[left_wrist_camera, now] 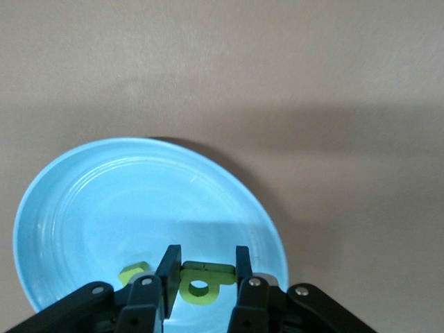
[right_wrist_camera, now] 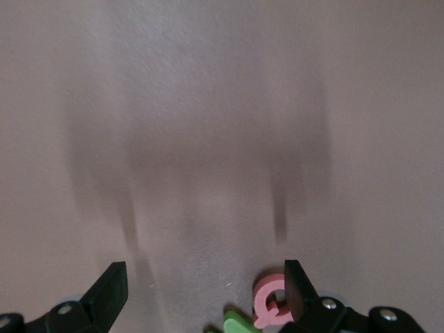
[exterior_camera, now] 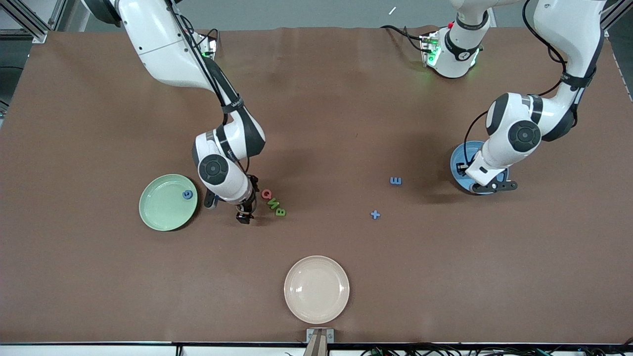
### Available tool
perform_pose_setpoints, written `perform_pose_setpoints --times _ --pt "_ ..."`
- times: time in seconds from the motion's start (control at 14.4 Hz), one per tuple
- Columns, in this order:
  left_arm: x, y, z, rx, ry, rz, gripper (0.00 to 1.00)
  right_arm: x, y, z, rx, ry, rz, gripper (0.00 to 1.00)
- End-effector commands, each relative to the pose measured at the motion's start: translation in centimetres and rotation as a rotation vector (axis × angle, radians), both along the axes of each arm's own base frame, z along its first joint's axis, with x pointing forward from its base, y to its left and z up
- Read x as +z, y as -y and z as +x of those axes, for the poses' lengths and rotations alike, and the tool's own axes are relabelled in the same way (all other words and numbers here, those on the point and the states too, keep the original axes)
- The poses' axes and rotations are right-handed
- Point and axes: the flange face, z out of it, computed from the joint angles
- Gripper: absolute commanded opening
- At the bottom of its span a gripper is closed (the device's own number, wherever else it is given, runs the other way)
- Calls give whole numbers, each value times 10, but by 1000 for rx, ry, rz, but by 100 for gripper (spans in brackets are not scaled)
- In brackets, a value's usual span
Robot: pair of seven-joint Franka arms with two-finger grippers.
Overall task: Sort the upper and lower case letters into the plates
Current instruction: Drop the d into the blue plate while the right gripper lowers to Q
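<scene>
Sorting letters, both hands busy.
My left hand (left_wrist_camera: 203,267) grips a green letter (left_wrist_camera: 202,286) over the blue plate (left_wrist_camera: 83,201); my right hand (right_wrist_camera: 202,291) gapes wide beside the pink Q (right_wrist_camera: 268,302).

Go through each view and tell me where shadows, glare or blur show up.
Front view: sharp; soft arm shadows on the table, a faint sheen on the cream plate.
Left wrist view: a broad shadow band above the blue plate, its rim glossy; the green letter between the jaws looks soft.
Right wrist view: blurry streaked shadows; the pink letter is fuzzy.
</scene>
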Motion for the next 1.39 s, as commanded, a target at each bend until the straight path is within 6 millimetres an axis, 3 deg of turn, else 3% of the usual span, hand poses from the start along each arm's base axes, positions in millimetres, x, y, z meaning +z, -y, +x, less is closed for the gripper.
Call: perform_pose_setpoints --times 0.0,0.21,0.42,0.49,0.55,0.62,0.69,0.76,1.04,1.18,1.32 --pt "-11 -11 -24 -24 21 3 14 4 -20 -11 -5 -41 -12 99" --pt "-27 -20 -33 -38 31 -5 15 -1 -37 -26 -6 -66 -28 99" --pt "-30 -27 -34 -50 26 9 16 -5 -52 -38 -2 -74 -37 98" --pt "-30 -27 -34 -49 26 9 22 -7 -55 -42 7 -82 -44 97" --pt "-29 -26 -33 -53 29 9 41 -9 -53 -44 12 -90 -54 97" --pt "-25 -27 -31 -57 35 13 71 -10 -52 -44 12 -94 -57 97" --pt "-21 -25 -28 -60 41 15 92 -11 -49 -43 12 -98 -61 97" --pt "-14 -16 -24 -76 47 19 98 -11 -44 -42 16 -101 -70 97" --pt "30 21 10 -98 26 52 99 -13 -36 -38 25 -97 -90 97" --pt "55 55 28 -49 25 21 99 -14 -36 -38 26 -93 -88 97" --pt "65 87 38 6 28 4 99 -16 -29 -33 19 -92 -91 97"
